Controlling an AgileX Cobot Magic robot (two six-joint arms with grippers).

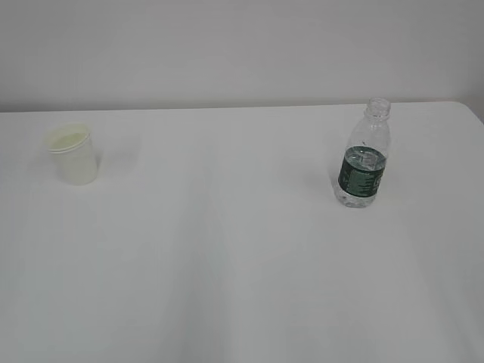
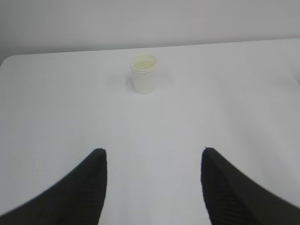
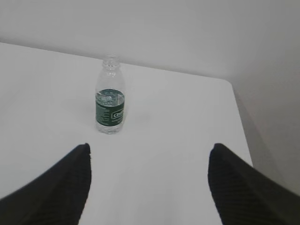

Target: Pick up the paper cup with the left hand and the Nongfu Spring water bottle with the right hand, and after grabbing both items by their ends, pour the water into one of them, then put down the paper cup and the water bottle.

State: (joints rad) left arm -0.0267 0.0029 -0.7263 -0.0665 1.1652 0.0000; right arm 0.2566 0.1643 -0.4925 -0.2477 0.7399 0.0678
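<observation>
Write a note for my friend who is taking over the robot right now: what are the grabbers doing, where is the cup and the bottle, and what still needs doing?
Left gripper: jaws open, empty, facing the paper cup from a distance.
Right gripper: jaws open, empty, facing the Nongfu Spring water bottle from a distance.
Cup stands upright on the left of the white table; the bottle stands upright on the right, uncapped, with water low inside.
Done: nothing lifted, judging from how things stand.
Left: grasp the cup with the left, the bottle with the right, pour, set both down.
</observation>
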